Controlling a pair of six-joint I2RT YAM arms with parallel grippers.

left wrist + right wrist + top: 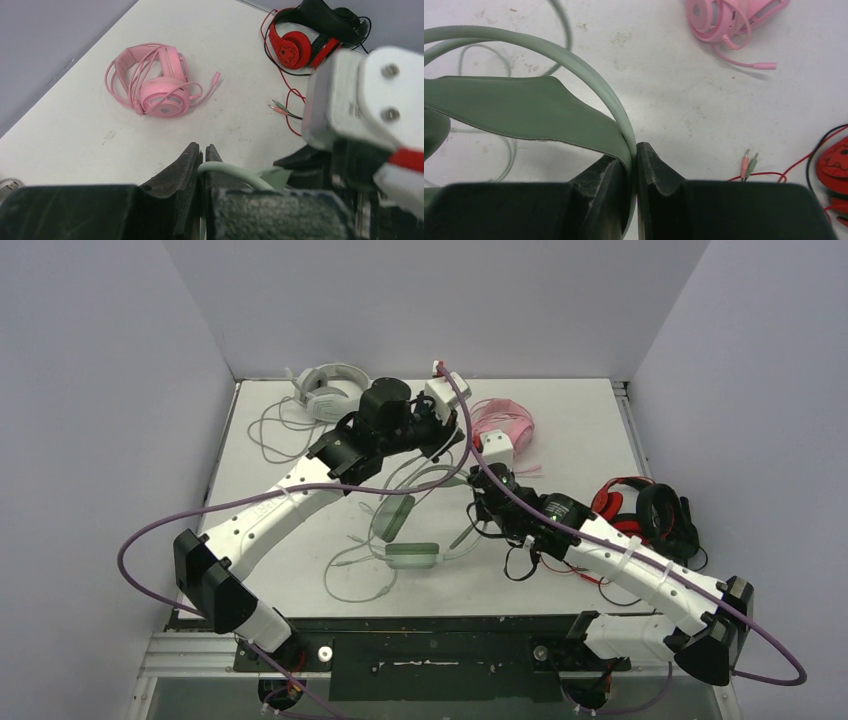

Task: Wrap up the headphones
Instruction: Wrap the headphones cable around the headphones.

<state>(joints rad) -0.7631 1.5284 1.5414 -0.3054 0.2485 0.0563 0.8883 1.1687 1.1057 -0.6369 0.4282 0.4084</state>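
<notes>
The mint green headphones (405, 532) lie at the table's centre with their headband (574, 55) lifted. My right gripper (634, 150) is shut on that headband's middle, beside its flat inner strap (524, 110). My left gripper (204, 151) is shut on the thin mint cable (240, 172), which arcs rightward out of the fingertips. In the top view the left gripper (452, 440) sits just behind the right gripper (478, 500). The rest of the mint cable (350, 575) trails loose toward the front. The pink headphones (505, 425) lie at the back with their cable wound round them. The white headphones (325, 390) sit at back left.
Red-and-black headphones (645, 510) with a red cable and plugs (748, 165) lie at the right, close to my right arm. The white headset's loose cable (270, 435) sprawls at the left. Grey walls close in the table on three sides.
</notes>
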